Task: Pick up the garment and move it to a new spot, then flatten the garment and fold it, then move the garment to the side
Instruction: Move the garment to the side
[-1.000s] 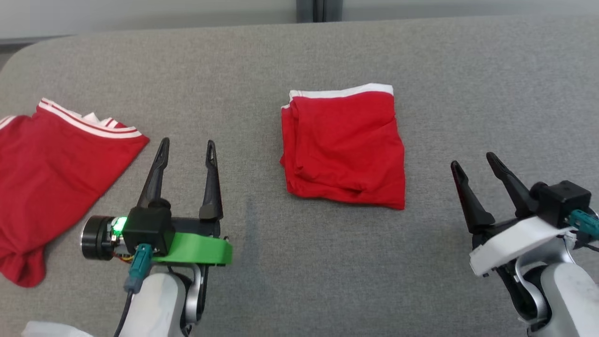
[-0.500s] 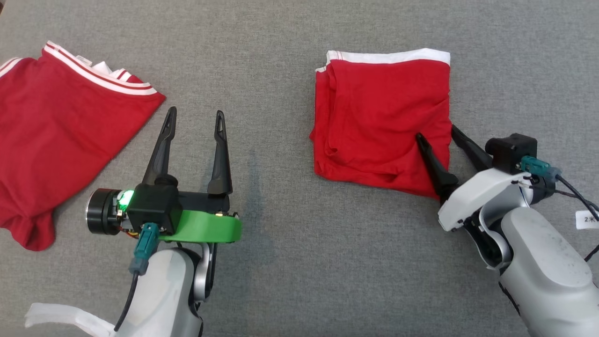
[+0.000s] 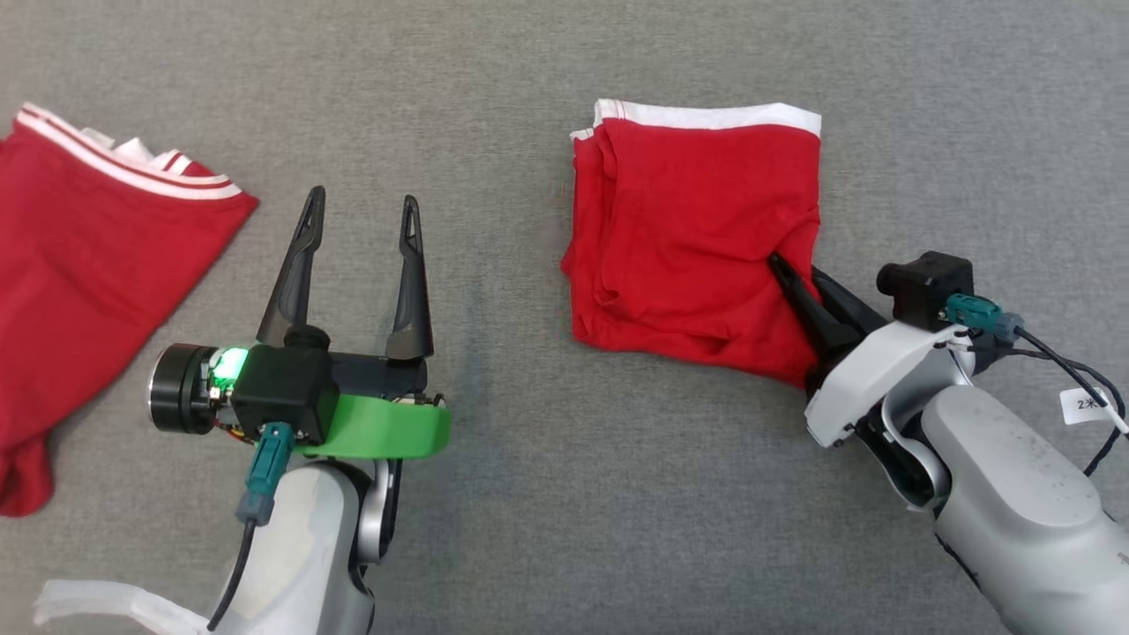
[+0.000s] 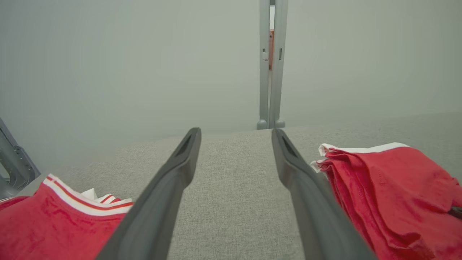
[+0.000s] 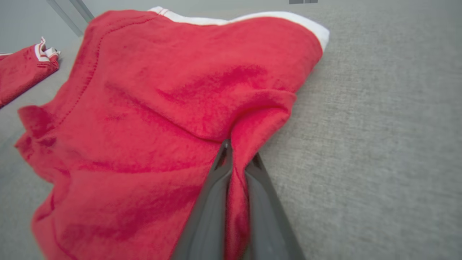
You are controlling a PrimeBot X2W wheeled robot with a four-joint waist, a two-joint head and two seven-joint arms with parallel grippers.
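Observation:
A folded red garment [image 3: 697,238] with a white band along its far edge lies on the grey surface, right of centre. My right gripper [image 3: 794,269] is shut on the garment's right edge, pinching a ridge of red cloth [image 5: 238,155] between its two dark fingers, and the fabric puckers toward the grip. My left gripper [image 3: 360,205] hovers open over bare surface to the left of the garment, nothing between its fingers. The garment [image 4: 389,195] lies right of the left gripper's fingers [image 4: 169,187].
A second red garment [image 3: 88,282] with red-and-white striped trim lies spread at the far left, partly cut off by the frame. The grey fabric surface [image 3: 547,494] runs under everything. A grey post [image 4: 270,65] stands beyond the surface's far edge.
My right gripper has reached forward from the near right to the garment's right edge and closed on the cloth. The camera has tilted down and shifted. The left gripper stays open.

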